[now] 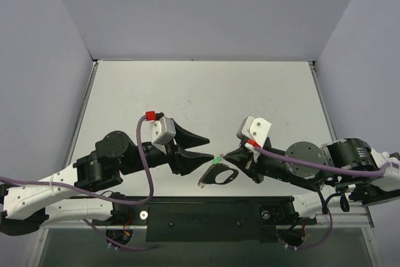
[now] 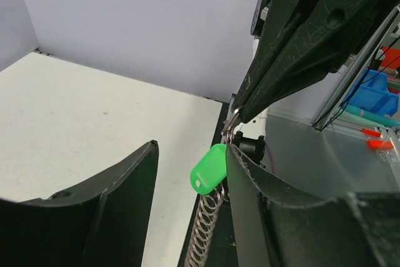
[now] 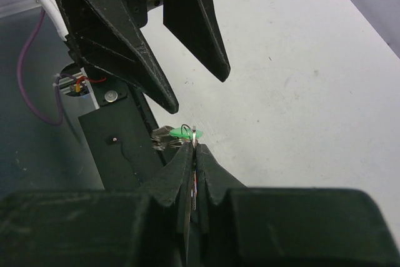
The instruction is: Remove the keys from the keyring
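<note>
My right gripper [image 3: 195,147] is shut on a thin flat silver key [image 3: 195,134], seen edge-on. The thin wire keyring [image 3: 187,127] loops through the key's top. A green plastic tag [image 3: 180,132] hangs from the ring, and the coiled silvery chain [image 2: 205,223] dangles below it. My left gripper [image 2: 190,148] is open right in front. The tag [image 2: 209,167] lies just beyond its fingertips, by the right finger's tip. In the top view the right gripper [image 1: 226,156] and the left gripper [image 1: 210,147] meet at the tag [image 1: 218,160], above the table's near edge.
The chain [image 1: 204,181] hangs above a black base plate [image 1: 212,217] between the arm bases. The white table [image 1: 200,92] stretches away behind the grippers, with grey walls round it. Blue and red clutter [image 2: 378,101] lies off the table.
</note>
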### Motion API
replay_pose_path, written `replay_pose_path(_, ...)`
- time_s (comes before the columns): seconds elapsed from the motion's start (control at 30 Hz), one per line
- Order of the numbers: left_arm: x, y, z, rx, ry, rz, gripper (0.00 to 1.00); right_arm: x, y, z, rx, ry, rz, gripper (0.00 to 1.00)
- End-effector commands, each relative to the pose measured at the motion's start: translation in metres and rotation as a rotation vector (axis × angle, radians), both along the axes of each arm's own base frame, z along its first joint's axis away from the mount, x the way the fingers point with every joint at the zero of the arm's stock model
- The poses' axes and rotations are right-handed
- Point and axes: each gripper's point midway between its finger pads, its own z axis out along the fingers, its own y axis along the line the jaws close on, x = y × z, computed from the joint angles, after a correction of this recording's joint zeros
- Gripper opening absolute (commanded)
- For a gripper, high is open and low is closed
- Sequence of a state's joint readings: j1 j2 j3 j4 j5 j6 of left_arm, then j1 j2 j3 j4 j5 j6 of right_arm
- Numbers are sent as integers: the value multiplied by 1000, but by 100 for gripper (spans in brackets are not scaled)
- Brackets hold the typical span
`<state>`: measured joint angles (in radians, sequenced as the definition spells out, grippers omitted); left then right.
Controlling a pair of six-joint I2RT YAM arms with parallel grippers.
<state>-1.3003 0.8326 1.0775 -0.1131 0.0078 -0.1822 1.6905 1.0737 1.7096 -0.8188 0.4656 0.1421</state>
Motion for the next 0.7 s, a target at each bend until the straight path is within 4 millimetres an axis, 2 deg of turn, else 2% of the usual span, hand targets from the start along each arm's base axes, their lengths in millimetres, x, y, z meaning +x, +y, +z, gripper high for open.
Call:
replay_pose_path(0.0,-5,0,11,-37,20,-64,57,0,1,18,67,8,-8,0)
replay_pose_path(0.3,-17,-7,10,-24,29,-169,56,2,2,18,72,4,-19,0)
replay_pose_path(0.4,-17,-13,5,-3,36,-179,54,3,1,18,74,4,-24,0)
replay_pose_path(0.67,-17,-19,9,-12,39,-191,49,3,1,19,79,7,-25,0)
